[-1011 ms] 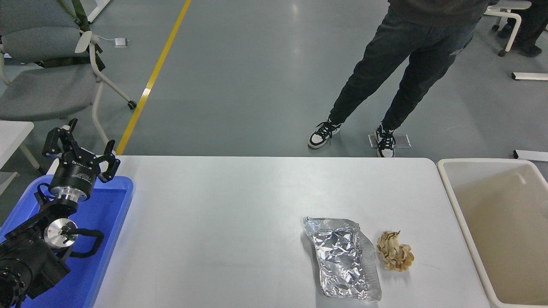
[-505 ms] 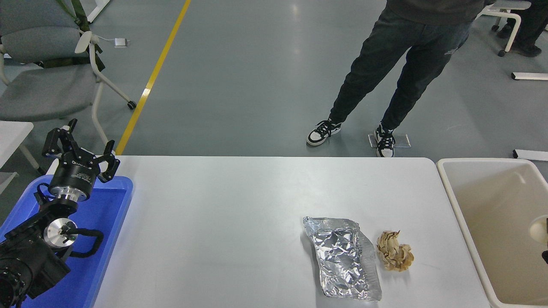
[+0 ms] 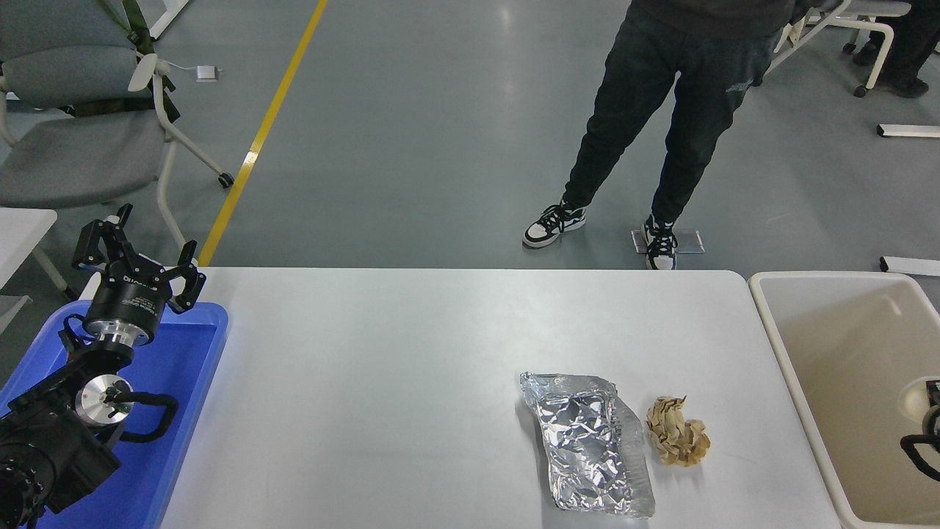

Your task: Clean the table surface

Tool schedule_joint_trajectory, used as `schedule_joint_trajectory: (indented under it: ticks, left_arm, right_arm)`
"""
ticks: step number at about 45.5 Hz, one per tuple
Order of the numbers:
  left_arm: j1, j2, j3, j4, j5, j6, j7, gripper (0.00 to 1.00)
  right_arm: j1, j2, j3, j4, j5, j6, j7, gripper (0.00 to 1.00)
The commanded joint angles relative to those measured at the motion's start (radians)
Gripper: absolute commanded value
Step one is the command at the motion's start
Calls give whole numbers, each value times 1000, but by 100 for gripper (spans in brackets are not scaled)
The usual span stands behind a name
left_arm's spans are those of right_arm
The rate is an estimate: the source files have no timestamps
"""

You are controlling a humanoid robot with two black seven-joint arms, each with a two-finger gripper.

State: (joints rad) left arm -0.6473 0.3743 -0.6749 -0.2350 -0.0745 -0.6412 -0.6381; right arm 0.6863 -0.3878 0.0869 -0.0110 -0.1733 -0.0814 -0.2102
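The white table surface (image 3: 382, 367) carries a crumpled sheet of silver foil (image 3: 587, 448) at the front right and a crumpled brown paper ball (image 3: 677, 431) just to its right. My left gripper (image 3: 136, 253) is parked at the far left above the blue tray, its fingers spread open and empty. Only a small part of my right arm (image 3: 922, 426) shows at the right edge, over the beige bin. Its gripper is out of view.
A blue plastic tray (image 3: 183, 382) lies at the table's left end. A beige bin (image 3: 764, 308) stands off the right end. A person's legs (image 3: 646, 125) stand beyond the far edge. A grey chair (image 3: 73, 132) is at the far left.
A part of my right arm has come into view at the right edge over the beige bin. The person has shifted their stance slightly. The left arm, foil and paper ball have not moved.
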Motion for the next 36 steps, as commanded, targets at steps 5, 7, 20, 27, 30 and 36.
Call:
schedule_joint_trajectory:
  ticks: [5, 7, 20, 27, 30, 36]
  left_arm:
    - [0, 0, 0, 0, -1, 0, 0, 100]
    - [0, 0, 0, -1, -1, 0, 0, 100]
    - [2, 0, 0, 0, -1, 3, 0, 100]
    - [2, 0, 0, 0, -1, 3, 0, 100]
    - [2, 0, 0, 0, -1, 3, 0, 100]
    - [2, 0, 0, 0, -1, 3, 0, 100]
  right_arm:
    - [10, 4, -15, 0, 0, -4, -1, 100]
    - [10, 4, -16, 0, 0, -4, 0, 100]
    - [12, 3, -7, -1, 0, -9, 0, 100]
    - [13, -2, -4, -1, 0, -11, -1, 100]
    - [15, -2, -1, -1, 0, -11, -1, 100]
    - [19, -14, 89, 37, 15, 3, -1, 100]
